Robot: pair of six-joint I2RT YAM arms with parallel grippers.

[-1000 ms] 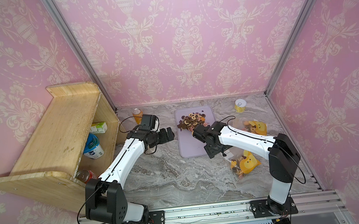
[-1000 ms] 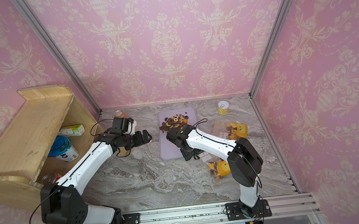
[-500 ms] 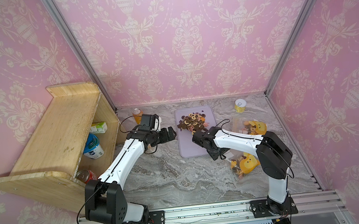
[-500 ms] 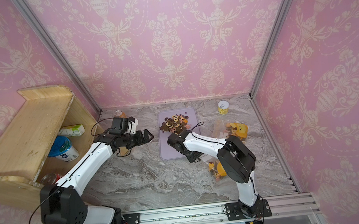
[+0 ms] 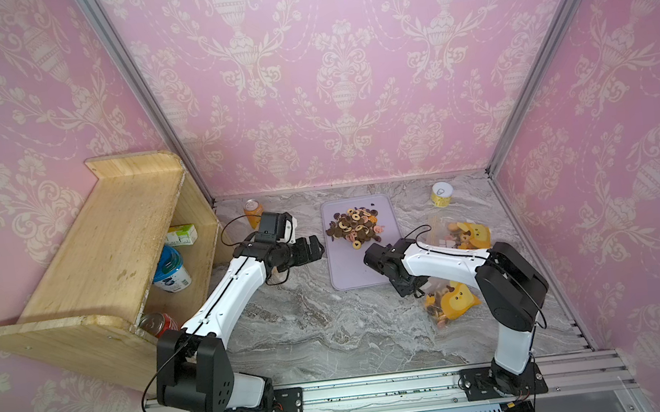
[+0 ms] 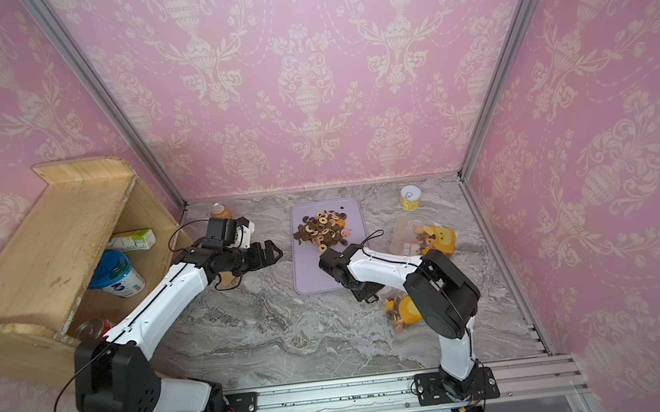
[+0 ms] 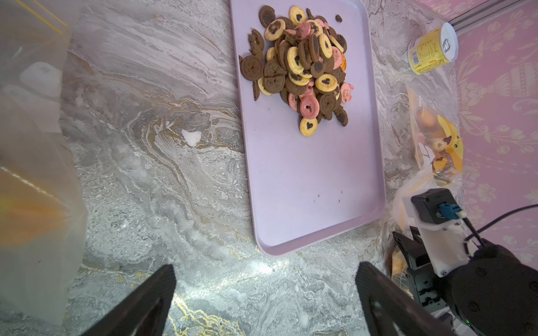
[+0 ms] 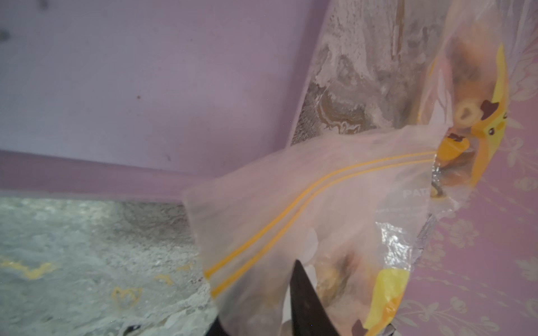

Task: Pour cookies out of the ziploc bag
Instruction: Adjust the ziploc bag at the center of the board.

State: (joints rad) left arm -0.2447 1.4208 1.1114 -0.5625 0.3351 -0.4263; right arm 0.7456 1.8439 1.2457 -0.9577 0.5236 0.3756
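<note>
Standing on the grey marble table (image 5: 326, 341), a big wooden shelf (image 5: 114, 238) fills the left side. A flat pale purple plastic tray (image 5: 351, 267) lies in the middle. The left gripper (image 5: 313, 250) hangs wide open beside it, holding nothing. The right gripper (image 5: 409, 288), nearly closed, is closing on a see-through zip bag (image 8: 320, 209) with a yellow cartoon face by the tray's near corner. White letters "PAT" show on the bag; the rest is blurry. The print on the yellow tin can (image 5: 442, 195) is too small to read. Small round brown, yellow and pink cookies (image 5: 354, 226) lie heaped on the tray's far end, and a few sit in the bag.

Cookies (image 7: 302, 67) lying heaped on a lilac tray (image 7: 314, 180), left gripper (image 7: 265, 266) hovering, jaws spread wide, over marble table (image 7: 163, 180), yellow can (image 7: 432, 49) sitting nearby
</note>
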